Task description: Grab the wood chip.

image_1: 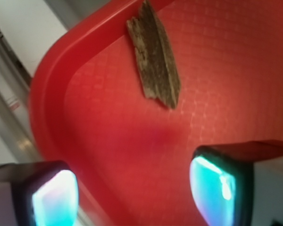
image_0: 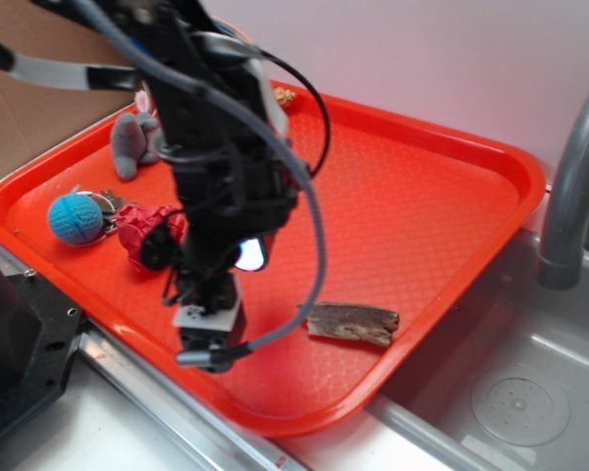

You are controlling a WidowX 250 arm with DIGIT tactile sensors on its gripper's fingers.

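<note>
Hovering over tray [image_0: 452, 147], fingers [image_1: 210, 193] spread, empty. Chip [image_1: 154, 55] lies at 12 o'clock in wrist view; advance, straddle its narrow width, then descend.

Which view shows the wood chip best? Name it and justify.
The wrist view: the wood chip appears larger, grain and jagged ends clear. The exterior view shows it small, lying flat near the red tray's front edge.

The black, blocky metal robot arm [image_0: 221, 167] carries several looping grey and black cables [image_0: 309, 196] along its links. A pale grey plate sits near its lower tip. Its end effector [image_1: 134, 193] has 2 dark-framed fingers [image_1: 54, 197] with glossy pads glowing cyan-white in the wrist view.
</note>
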